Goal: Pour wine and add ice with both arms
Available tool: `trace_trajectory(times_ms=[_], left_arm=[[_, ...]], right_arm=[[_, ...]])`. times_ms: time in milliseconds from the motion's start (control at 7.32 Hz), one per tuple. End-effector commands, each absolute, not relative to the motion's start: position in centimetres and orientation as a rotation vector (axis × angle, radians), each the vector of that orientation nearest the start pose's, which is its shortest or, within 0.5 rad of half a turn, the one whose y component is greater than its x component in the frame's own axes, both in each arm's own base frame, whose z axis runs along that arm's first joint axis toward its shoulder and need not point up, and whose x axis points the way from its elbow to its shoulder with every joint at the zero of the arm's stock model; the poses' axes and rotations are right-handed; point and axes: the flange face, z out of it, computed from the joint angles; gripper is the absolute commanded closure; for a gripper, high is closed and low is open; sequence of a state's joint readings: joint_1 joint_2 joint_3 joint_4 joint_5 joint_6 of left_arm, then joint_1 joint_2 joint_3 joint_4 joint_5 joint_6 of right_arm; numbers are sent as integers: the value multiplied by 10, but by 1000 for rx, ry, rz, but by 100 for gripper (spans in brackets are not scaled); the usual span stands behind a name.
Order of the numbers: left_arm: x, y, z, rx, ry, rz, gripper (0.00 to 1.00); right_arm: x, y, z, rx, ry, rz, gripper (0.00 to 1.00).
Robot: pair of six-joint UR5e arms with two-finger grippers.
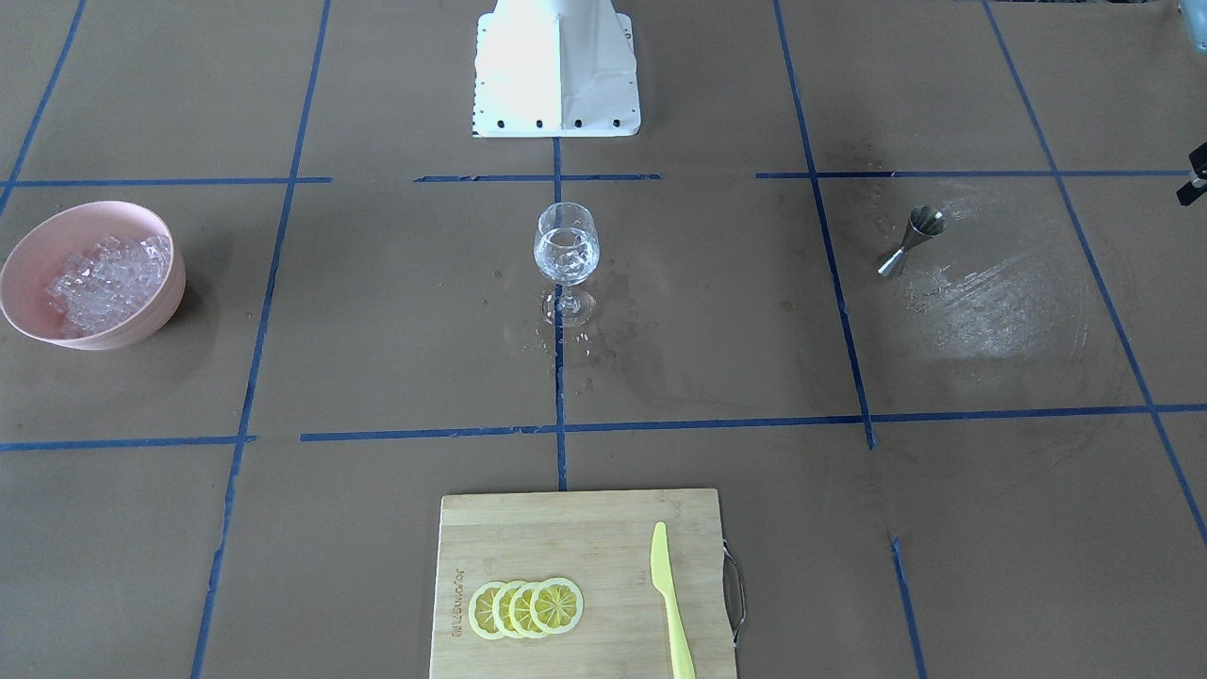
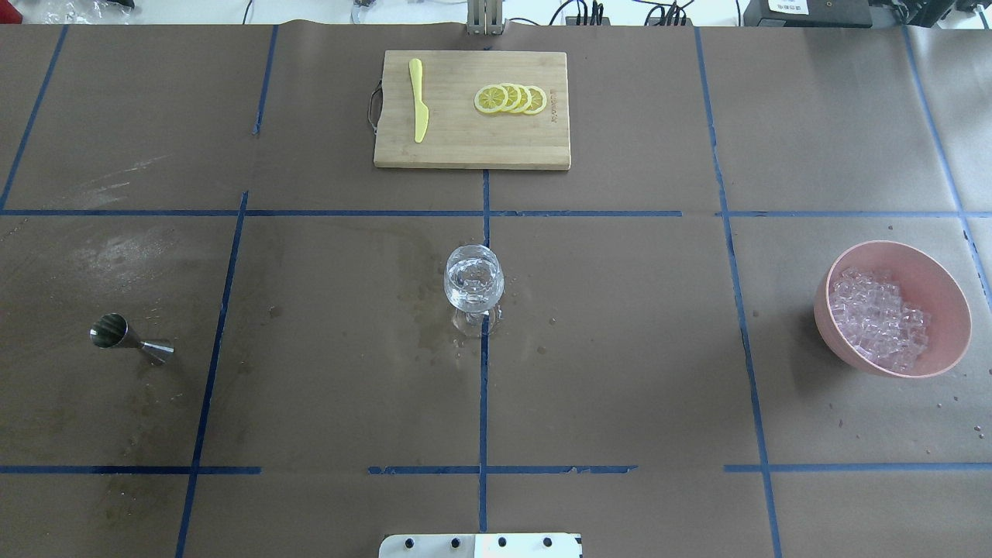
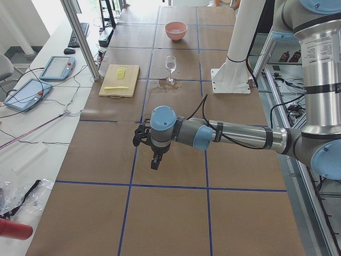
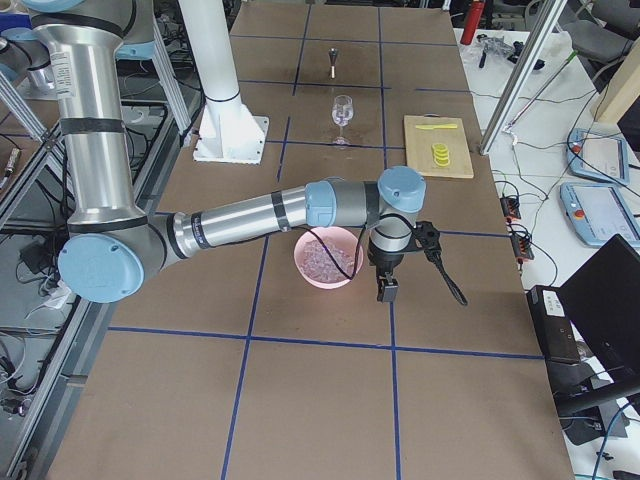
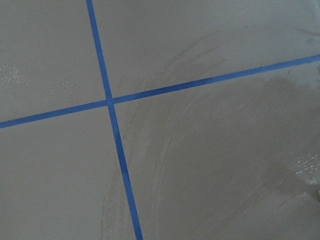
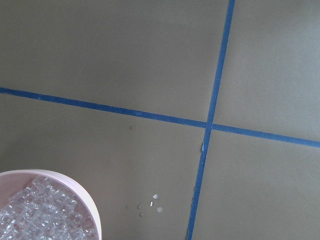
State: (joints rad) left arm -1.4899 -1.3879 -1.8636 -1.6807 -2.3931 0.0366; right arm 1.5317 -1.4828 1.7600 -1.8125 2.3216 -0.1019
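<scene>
The ice (image 2: 880,325) is heaped in a pink bowl (image 2: 955,306) on the robot's right; it also shows in the front view (image 1: 108,283) and the right wrist view (image 6: 40,215). A stemmed glass (image 2: 473,279) with clear contents stands at the table's middle. A steel jigger (image 2: 128,337) stands on the left. My left gripper (image 3: 154,160) shows in the exterior left view and at the front view's right edge, hanging over bare table. My right gripper (image 4: 385,288) shows only in the exterior right view, beside the bowl (image 4: 300,262). I cannot tell whether either is open or shut.
A wooden cutting board (image 2: 465,147) at the far side carries lemon slices (image 2: 511,99) and a yellow knife (image 2: 418,108). Wet marks surround the glass's foot. Small ice bits (image 6: 150,205) lie on the table by the bowl. The white base block (image 1: 556,66) stands in front of the glass.
</scene>
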Motion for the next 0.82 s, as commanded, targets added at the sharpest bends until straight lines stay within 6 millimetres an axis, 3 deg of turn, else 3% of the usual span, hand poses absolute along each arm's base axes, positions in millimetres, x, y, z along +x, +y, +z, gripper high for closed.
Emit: trace_trajectory(times_ms=[0, 273, 410, 683], left_arm=[[-51, -414, 590, 155, 815, 167, 0], [-55, -399, 606, 127, 815, 147, 0], [-57, -402, 596, 158, 814, 155, 0], [-54, -406, 605, 134, 813, 153, 0]], right_arm=[[53, -511, 557, 37, -770, -117, 0], [52, -508, 568, 16, -775, -108, 0], [52, -507, 572, 8, -775, -105, 0], [52, -505, 575, 4, -774, -105, 0]])
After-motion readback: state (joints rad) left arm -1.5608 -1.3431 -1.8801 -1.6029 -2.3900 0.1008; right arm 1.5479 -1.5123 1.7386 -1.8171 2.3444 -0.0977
